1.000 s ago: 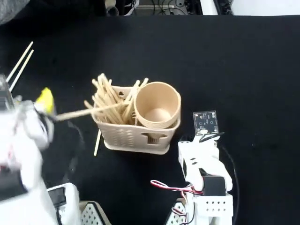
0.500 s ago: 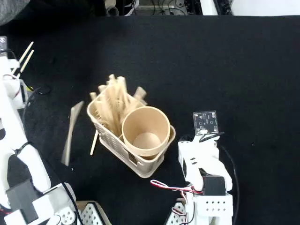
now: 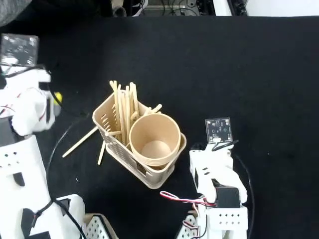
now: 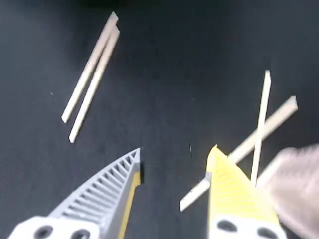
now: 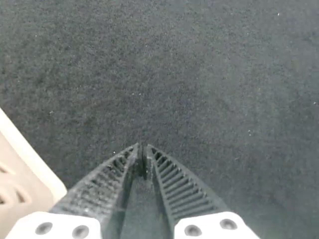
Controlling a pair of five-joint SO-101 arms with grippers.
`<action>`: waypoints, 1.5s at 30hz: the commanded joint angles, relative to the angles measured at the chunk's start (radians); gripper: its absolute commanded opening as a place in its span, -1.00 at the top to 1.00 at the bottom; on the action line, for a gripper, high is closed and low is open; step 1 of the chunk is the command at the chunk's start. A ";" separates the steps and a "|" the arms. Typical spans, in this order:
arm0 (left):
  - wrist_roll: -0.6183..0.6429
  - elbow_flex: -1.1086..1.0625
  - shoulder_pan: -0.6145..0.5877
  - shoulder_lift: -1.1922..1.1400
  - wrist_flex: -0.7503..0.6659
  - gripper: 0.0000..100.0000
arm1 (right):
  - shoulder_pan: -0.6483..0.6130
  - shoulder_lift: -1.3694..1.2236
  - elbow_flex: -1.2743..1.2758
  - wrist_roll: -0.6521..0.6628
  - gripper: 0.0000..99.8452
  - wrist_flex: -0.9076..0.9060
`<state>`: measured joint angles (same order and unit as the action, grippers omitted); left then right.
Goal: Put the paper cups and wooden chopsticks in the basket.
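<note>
The beige basket stands mid-table, turned at an angle. It holds a stack of paper cups and several wooden chopsticks. Two loose chopsticks lie on the cloth at its left side, seen crossed in the left wrist view. A pair of chopsticks lies farther off. My left gripper is open above the bare cloth between the two groups, holding nothing. The left arm is at the table's left. My right gripper is shut and empty over the cloth, beside the basket's wall.
Black cloth covers the table, with wide free room at the back and right. The right arm sits folded at the front, right of the basket. Cables run along the far edge.
A second ago the left gripper held a chopstick at the basket. The basket has since shifted and turned, that chopstick now lies on the cloth, and the left arm is still at the left.
</note>
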<state>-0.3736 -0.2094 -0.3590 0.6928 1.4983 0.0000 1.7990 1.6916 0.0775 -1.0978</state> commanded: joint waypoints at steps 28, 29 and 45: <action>0.224 -0.980 0.051 0.736 -0.296 0.60 | 0.155 0.030 -0.679 0.095 0.79 -0.215; 0.262 -1.001 -0.013 0.804 -0.310 0.60 | 0.155 0.008 -0.728 0.095 0.75 -0.227; 0.548 -1.293 -0.228 1.119 -0.486 0.60 | -0.055 -0.928 -1.787 -0.118 0.83 -0.669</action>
<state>0.1649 -1.4968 -0.5738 1.7898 1.0365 0.0199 1.0211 0.0376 0.0161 -1.7269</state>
